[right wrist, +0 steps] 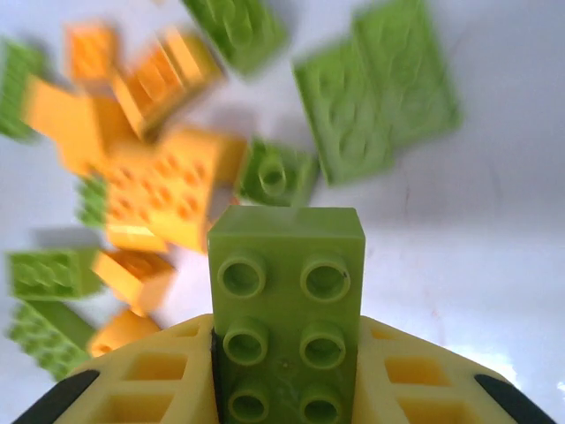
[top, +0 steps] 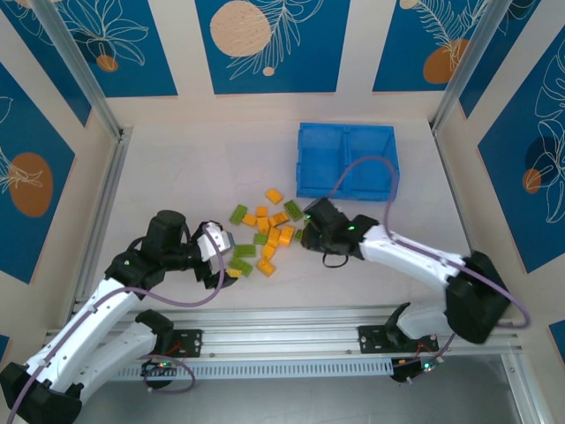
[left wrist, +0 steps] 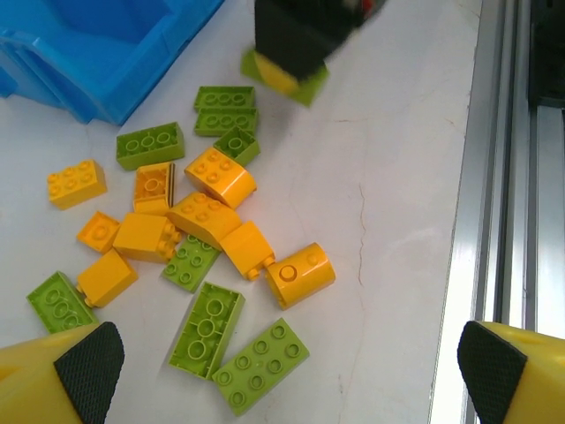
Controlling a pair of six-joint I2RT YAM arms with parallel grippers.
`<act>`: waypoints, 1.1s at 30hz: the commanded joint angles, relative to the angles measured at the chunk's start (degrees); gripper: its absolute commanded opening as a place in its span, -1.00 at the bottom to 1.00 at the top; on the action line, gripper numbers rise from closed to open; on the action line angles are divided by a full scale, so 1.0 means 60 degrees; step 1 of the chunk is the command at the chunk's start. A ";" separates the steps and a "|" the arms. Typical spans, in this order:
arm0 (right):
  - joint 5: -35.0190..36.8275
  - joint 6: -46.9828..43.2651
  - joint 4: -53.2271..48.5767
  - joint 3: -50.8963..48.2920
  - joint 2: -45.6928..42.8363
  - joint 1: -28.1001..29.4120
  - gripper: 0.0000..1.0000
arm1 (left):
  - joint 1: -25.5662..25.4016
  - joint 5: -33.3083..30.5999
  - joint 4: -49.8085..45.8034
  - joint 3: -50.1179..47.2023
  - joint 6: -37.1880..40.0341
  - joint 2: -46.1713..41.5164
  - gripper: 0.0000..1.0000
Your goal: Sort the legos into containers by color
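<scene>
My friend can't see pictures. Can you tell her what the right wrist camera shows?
The right gripper is shut on a lime green brick, studs facing the camera. Behind it, blurry orange-yellow bricks and green bricks lie scattered on the white table.

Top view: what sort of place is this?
Likely a robotics lab test cell: a left arm and a right arm bolted to an aluminium rail, printed blue wall panels boxing in the table, and toy bricks beside a blue bin.
</scene>
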 commanded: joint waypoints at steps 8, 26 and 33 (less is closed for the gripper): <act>0.0006 -0.3448 0.0670 0.2235 0.0413 -0.4569 -0.41 | -0.0079 -0.1391 0.0883 -0.0175 -0.0737 -0.0723 1.00; -0.1071 -0.2571 -0.0969 0.8066 0.7458 -0.6681 -0.07 | -0.0082 -0.1742 0.0940 -0.0234 -0.1251 -0.0920 1.00; -0.1181 -0.2557 -0.1049 0.7716 0.6304 -0.6698 0.08 | -0.0077 -0.1773 0.0877 -0.0217 -0.1134 -0.0746 1.00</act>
